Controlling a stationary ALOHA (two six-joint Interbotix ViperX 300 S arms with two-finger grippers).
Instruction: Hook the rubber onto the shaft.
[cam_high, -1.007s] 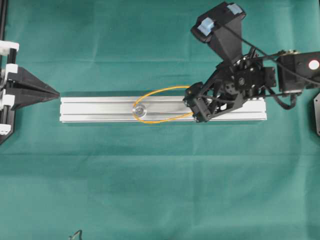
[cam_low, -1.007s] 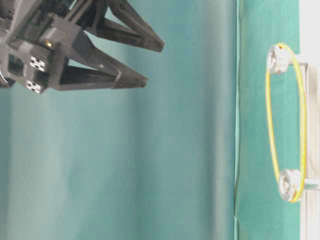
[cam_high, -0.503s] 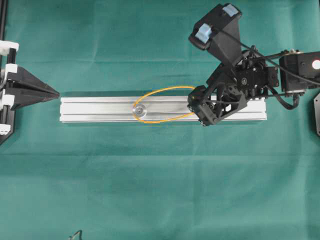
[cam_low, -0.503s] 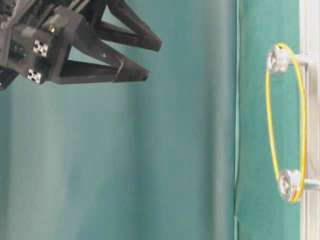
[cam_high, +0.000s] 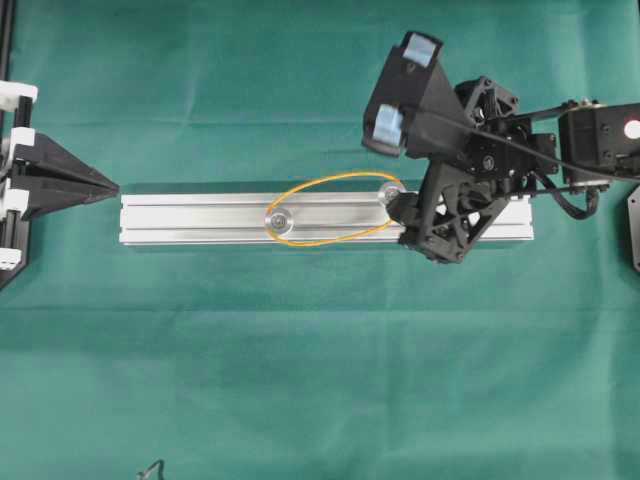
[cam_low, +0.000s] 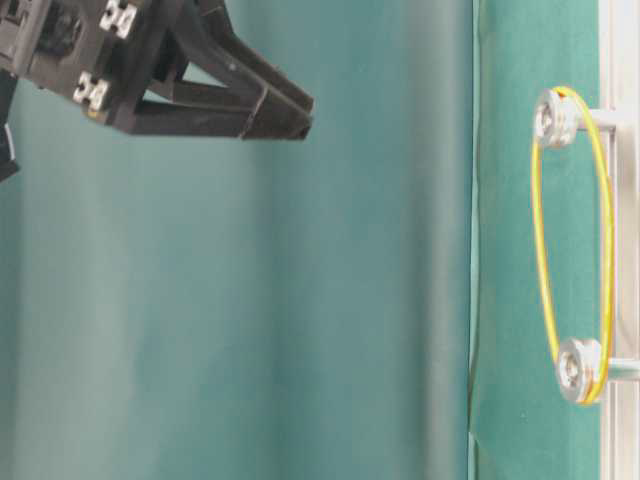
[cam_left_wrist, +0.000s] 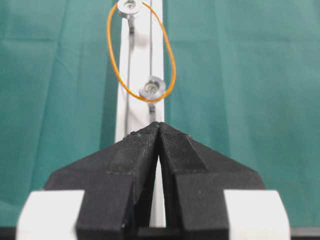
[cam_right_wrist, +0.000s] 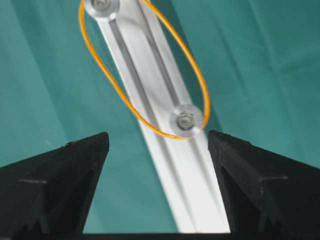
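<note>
The rubber (cam_high: 335, 178) is a thin orange loop stretched round two silver shafts, one (cam_high: 279, 219) mid-rail and one (cam_high: 391, 192) further right. The table-level view shows the rubber (cam_low: 540, 250) seated on both shaft heads (cam_low: 553, 117) (cam_low: 578, 370). My right gripper (cam_high: 412, 228) hovers over the rail just right of the loop, open and empty. In its wrist view the right gripper (cam_right_wrist: 157, 142) frames the near shaft (cam_right_wrist: 186, 120) and the rubber (cam_right_wrist: 197, 75) without touching them. My left gripper (cam_high: 108, 187) rests shut off the rail's left end; its wrist view shows the tips (cam_left_wrist: 159, 125) pressed together.
The aluminium rail (cam_high: 190, 220) lies left to right on the green cloth (cam_high: 320, 360). A black-and-white frame (cam_high: 10, 140) stands at the left edge. A small dark object (cam_high: 150, 468) pokes in at the bottom edge.
My right gripper has turned almost in place, uncovering the right shaft. The rubber stays round both shafts. The left arm has not moved.
</note>
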